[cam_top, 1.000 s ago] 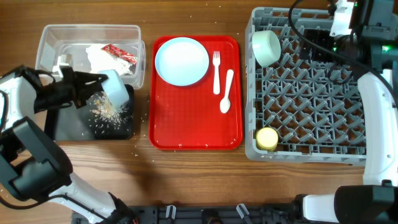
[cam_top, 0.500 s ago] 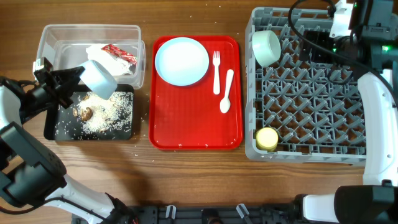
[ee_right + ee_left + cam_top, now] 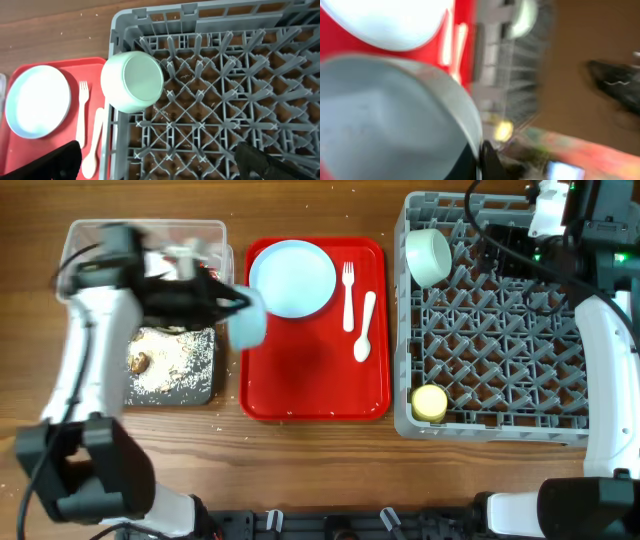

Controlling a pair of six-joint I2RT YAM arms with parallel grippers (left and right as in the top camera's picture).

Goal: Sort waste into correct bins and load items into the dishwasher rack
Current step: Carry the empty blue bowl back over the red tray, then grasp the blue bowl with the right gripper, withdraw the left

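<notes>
Holding a light blue bowl (image 3: 247,323) over the red tray's (image 3: 310,375) nine-o'clock edge, the left pincer (image 3: 238,307) grips its rim, so loading looks underway: next, set it down on the red tray at the plate's six-o'clock side; over the dishwasher rack (image 3: 490,428), the right pincer (image 3: 162,165) hovers wide open, empty.

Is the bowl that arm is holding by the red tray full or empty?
Empty, as far as shows: the left wrist view, though blurred, shows the bowl bare inside.
</notes>
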